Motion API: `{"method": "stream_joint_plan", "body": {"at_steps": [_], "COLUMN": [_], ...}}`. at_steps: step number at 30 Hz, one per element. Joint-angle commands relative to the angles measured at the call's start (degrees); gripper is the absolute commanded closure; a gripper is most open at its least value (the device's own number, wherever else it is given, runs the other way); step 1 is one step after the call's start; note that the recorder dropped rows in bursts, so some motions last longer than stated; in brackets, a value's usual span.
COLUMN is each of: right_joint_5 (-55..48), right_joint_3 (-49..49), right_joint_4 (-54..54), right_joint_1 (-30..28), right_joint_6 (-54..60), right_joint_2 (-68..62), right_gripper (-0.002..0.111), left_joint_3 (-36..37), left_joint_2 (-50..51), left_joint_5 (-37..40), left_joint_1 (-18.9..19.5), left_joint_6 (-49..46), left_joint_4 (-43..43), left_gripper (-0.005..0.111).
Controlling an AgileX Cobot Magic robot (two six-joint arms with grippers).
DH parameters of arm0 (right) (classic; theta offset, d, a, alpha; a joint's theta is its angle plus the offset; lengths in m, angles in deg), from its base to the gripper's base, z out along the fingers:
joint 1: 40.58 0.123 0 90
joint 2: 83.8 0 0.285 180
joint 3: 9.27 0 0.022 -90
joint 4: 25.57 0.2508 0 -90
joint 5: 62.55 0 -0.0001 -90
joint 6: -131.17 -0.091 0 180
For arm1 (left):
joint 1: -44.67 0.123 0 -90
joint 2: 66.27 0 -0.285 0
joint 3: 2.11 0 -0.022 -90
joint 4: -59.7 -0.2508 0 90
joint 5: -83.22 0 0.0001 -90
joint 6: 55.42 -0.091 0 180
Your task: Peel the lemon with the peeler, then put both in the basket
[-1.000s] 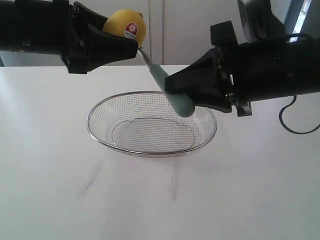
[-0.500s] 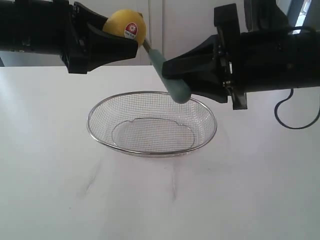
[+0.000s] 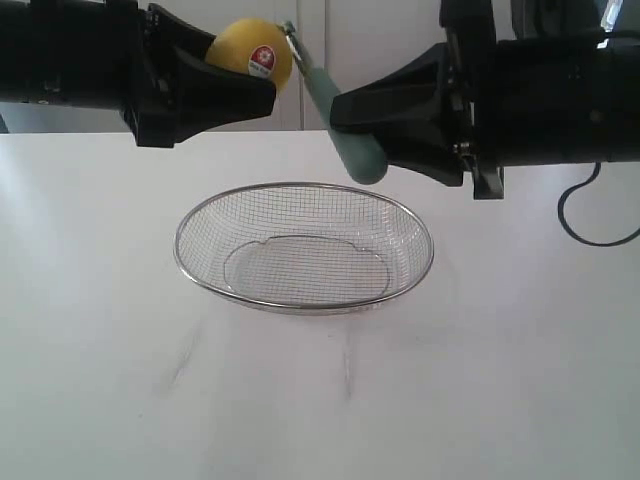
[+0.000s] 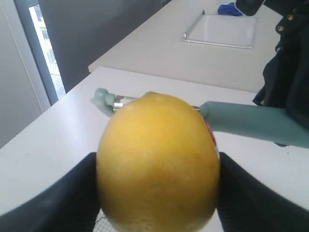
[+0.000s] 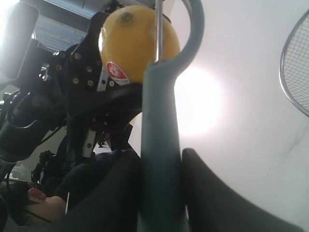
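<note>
Right gripper (image 3: 350, 125): sits higher than a second ago. Peeler (image 3: 320, 90): carried up with it; blade head goes from the lower right of the lemon (image 3: 245, 48) to its upper right; handle end now above the basket (image 3: 300, 186), no longer overlapping it.

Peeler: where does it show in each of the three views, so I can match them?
Exterior: the peeler, top centre, slanting up just right of the lemon.
Left wrist: the peeler lies across behind the lemon, only the blade head end showing.
Right wrist: its handle runs from between the right gripper's fingers toward the lemon.
Shared landmark: the lemon.
</note>
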Motion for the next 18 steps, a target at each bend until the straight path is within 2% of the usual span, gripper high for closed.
{"method": "stream_joint_plan", "body": {"at_steps": [1,10,18], "right_joint_5": [0.06,3.44,6.78], "right_joint_3": [0.19,0.19,0.19], "right_joint_4": [0.52,-1.39,-10.08], "right_joint_1": [-0.40,-0.40,-0.40], "right_joint_6": [1.74,2.76,1.97], "right_joint_2": [0.58,0.58,0.58], "right_gripper": [0.108,0.108,0.108], "left_joint_3": [-0.45,-0.45,-0.45], "left_joint_2": [-0.27,-0.27,-0.27], "left_joint_5": [1.08,1.08,0.99], "left_joint_1": [0.21,0.21,0.21], "left_joint_6": [0.24,0.24,0.24], "left_joint_4": [2.10,2.10,2.10], "left_gripper": [0.107,0.107,0.107]}}
